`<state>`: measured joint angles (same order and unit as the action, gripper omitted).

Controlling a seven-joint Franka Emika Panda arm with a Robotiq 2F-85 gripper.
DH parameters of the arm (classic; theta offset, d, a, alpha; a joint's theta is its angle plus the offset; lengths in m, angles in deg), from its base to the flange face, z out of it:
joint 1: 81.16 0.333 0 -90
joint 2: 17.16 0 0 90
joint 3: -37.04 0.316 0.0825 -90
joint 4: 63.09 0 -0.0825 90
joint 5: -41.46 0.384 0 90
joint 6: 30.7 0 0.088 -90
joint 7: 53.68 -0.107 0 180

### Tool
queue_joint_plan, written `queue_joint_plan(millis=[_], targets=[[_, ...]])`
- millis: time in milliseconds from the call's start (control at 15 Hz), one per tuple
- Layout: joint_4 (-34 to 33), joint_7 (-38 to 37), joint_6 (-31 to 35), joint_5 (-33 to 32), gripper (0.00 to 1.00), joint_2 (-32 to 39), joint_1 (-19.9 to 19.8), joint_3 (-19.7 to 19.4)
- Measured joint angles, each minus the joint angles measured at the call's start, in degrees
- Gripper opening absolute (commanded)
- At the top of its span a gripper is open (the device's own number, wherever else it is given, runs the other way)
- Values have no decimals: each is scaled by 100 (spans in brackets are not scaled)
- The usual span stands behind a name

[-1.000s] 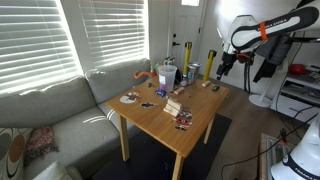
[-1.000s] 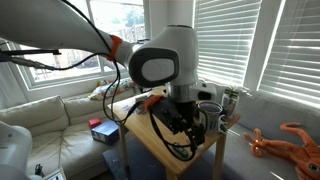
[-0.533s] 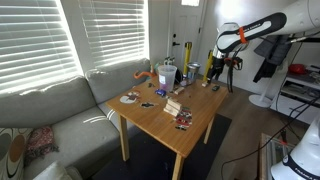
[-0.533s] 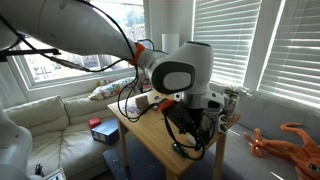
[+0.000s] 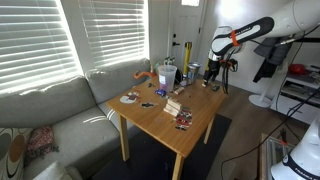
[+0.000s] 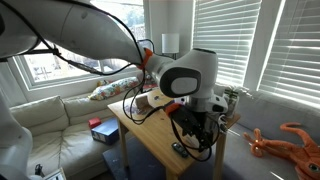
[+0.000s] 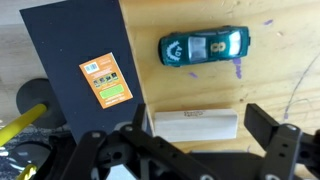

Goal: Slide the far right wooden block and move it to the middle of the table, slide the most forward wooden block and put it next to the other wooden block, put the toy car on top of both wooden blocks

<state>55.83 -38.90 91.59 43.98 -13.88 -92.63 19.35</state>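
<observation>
Where the arm reaches: the table (image 5: 165, 130) corner at about 2 o'clock in an exterior view, with the gripper (image 5: 212, 71) pointing down, low over the top.
Hand: spread wide, its dark fingers (image 7: 268, 130) standing on either side of a block with a gap on both sides. It grips nothing.
Far right wooden block (image 7: 195, 126): lies flat on the table between the two fingers, long side running across the wrist view. It looks pale there and touches neither finger so far as I can see.
Toy car (image 7: 202, 47): teal, at 12 o'clock from that block in the wrist view, lying parallel to it. A strip of bare wood lies between them.
Black panel (image 7: 75, 60): flat, with an orange label (image 7: 105, 80) on it, at 10 o'clock from the block, its edge near the block's end. I cannot tell whether it rests on the table or lies beyond it.
Yellow object (image 7: 28, 118): at 9 o'clock by the frame's edge, past the black panel, partly hidden.
Pale blocks (image 5: 177, 107): a small cluster near the table's middle, about 8 o'clock from the gripper and well apart from it.
Arm (image 6: 188, 80): fills the foreground in an exterior view and hides much of the table.
Sofa (image 5: 55, 110): grey, at 9 o'clock from the table, close beside it.
</observation>
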Motion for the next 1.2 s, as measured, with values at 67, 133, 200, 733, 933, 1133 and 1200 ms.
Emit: queue_joint_plan(millis=[67, 133, 200, 733, 933, 1133, 1200], targets=[[-1, 40, 26, 4, 100, 20, -11, 16], [-1, 77, 55, 14, 100, 37, -24, 34], [-1, 127, 80, 46, 100, 50, -37, 52], [-1, 259, 143, 184, 72, 110, -55, 126], [-7, 290, 143, 190, 59, 127, -67, 127], [-2, 290, 143, 190, 59, 123, -73, 136], [15, 290, 143, 190, 59, 108, -73, 149]])
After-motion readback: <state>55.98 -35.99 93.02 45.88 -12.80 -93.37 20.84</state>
